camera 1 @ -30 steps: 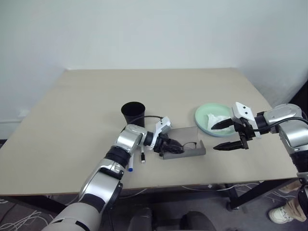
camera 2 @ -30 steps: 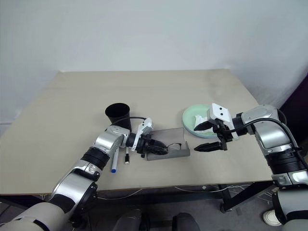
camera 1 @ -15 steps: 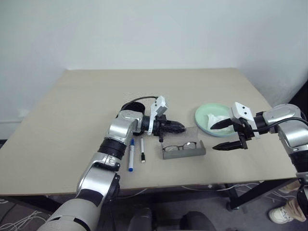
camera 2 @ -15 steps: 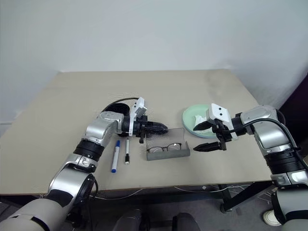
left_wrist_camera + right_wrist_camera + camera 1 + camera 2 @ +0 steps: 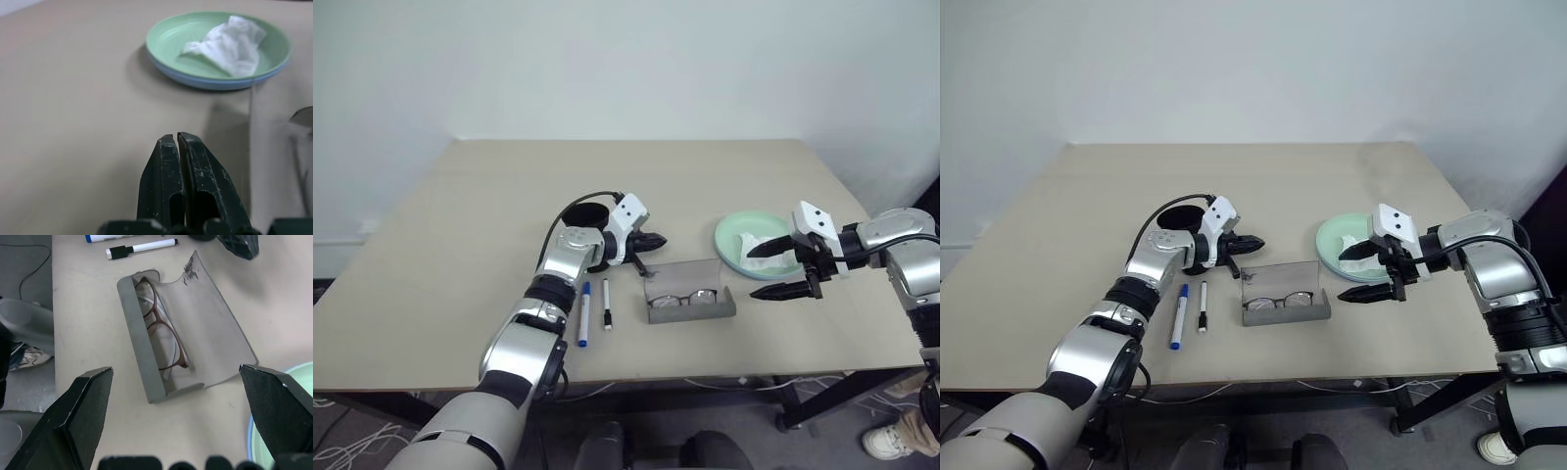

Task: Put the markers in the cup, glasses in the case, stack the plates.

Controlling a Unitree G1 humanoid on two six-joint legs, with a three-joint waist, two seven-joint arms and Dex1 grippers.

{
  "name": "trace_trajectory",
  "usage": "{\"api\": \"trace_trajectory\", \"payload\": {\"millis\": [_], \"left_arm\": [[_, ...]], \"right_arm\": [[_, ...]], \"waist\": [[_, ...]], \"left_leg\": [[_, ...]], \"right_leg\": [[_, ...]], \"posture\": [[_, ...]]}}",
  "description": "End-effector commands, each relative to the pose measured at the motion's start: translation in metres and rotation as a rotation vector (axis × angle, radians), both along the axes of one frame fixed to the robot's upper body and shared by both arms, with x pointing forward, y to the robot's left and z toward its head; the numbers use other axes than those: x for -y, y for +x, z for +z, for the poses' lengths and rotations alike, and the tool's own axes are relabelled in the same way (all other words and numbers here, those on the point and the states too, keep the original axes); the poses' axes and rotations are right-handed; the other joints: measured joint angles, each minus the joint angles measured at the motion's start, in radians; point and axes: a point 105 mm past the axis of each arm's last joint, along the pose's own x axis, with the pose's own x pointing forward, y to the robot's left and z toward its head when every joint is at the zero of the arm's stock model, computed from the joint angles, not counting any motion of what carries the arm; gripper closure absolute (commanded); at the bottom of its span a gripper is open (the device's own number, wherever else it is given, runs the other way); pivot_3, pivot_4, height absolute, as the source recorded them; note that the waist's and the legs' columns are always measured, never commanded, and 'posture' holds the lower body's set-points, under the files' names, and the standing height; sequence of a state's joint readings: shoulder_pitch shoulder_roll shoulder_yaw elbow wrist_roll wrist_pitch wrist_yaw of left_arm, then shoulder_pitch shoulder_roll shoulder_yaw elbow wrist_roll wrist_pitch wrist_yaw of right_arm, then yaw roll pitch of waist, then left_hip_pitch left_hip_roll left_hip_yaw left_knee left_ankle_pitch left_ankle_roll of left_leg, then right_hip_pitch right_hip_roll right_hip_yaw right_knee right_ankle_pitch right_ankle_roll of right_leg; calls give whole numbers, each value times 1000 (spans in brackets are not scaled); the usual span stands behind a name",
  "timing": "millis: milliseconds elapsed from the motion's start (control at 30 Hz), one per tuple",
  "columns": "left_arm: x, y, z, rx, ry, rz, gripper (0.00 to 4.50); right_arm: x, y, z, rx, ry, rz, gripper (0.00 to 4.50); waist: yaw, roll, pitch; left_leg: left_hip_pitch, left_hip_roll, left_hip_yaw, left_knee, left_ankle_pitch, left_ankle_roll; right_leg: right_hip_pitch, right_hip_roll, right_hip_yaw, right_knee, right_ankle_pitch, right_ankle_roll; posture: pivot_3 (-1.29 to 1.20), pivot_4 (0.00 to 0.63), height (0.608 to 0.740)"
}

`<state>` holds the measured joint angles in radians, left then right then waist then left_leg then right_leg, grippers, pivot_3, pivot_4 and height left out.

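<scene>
Beige surface (image 5: pixel 460 235) carries the open case (image 5: pixel 690 302), glasses (image 5: pixel 683 299) inside. Left gripper (image 5: pixel 654 240), pinched shut and empty, hovers behind it; right gripper (image 5: pixel 780 266) hangs wide beside it, likely ready to close the lid.

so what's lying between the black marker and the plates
The open grey case with the glasses inside lies between the black-capped marker and the stacked plates, seen in both eye views.

A grey case (image 5: pixel 195 328) holding dark-framed glasses (image 5: pixel 164 328) is seen on a beige table (image 5: pixel 460 245); a mint-green plate (image 5: pixel 171 34) rimmed in light blue carries a white tissue (image 5: pixel 230 44); white markers are capped blue (image 5: pixel 582 313) and black (image 5: pixel 605 305)
</scene>
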<state>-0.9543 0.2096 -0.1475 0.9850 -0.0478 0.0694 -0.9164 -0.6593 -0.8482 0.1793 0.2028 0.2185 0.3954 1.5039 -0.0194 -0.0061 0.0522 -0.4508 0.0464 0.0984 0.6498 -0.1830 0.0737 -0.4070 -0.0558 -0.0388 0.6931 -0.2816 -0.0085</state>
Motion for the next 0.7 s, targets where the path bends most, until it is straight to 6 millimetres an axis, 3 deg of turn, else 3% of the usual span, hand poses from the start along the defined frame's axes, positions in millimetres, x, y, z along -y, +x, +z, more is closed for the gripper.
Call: {"api": "trace_trajectory", "payload": {"millis": [33, 400, 700], "left_arm": [[11, 1, 15, 55, 0, -53, 4485], [23, -27, 0, -7, 40, -231, 4485], [26, -49, 1, -30, 67, -350, 4485]], "right_arm": [[-1, 1, 17, 56, 31, 5, 0], [-3, 1, 15, 59, 34, 6, 0], [-5, 2, 14, 62, 33, 11, 0]], "waist": [[0, 0, 0], [-1, 0, 0], [-1, 0, 0]], "left_leg": [[0, 0, 0, 0, 0, 0], [0, 0, 0, 0, 0, 0], [0, 0, 0, 0, 0, 0]], "right_leg": [[0, 0, 0, 0, 0, 0], [0, 0, 0, 0, 0, 0], [0, 0, 0, 0, 0, -1]], "posture": [[0, 0, 740], [0, 0, 740], [0, 0, 740]]}}
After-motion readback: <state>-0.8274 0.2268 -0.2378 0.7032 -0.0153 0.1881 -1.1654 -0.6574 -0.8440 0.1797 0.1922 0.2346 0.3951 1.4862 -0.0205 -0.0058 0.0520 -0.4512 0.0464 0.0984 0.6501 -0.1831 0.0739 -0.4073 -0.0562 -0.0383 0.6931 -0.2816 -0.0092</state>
